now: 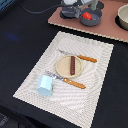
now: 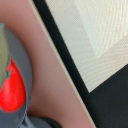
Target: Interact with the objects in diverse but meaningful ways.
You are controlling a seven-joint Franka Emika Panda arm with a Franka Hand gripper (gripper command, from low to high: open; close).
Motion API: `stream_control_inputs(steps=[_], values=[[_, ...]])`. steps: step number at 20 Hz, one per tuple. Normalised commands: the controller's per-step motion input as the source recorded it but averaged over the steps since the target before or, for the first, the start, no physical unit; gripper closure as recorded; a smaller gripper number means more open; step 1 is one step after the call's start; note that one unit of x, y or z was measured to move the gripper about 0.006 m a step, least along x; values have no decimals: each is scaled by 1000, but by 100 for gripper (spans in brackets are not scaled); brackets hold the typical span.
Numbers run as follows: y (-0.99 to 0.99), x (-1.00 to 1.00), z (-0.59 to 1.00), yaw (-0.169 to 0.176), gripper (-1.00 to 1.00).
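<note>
Placemat lies on black table beside pink board; pincer state unclear.

A dark desk carries a pale woven placemat and, toward the far edge, a pinkish board. On the mat lie a light-blue cup, a small tan plate, and what look like two orange-handled utensils.

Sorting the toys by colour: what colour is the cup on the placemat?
Light blue; the cup shows best in the exterior view.
</note>
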Motion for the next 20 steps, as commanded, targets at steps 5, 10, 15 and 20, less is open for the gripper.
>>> stream_control_inputs(steps=[5, 10, 15, 20], values=[[-536, 340, -303, -76, -100], [-599, 281, -311, -92, -100], [-557, 283, -203, -98, -100], [-531, 158, -160, -96, -100]])
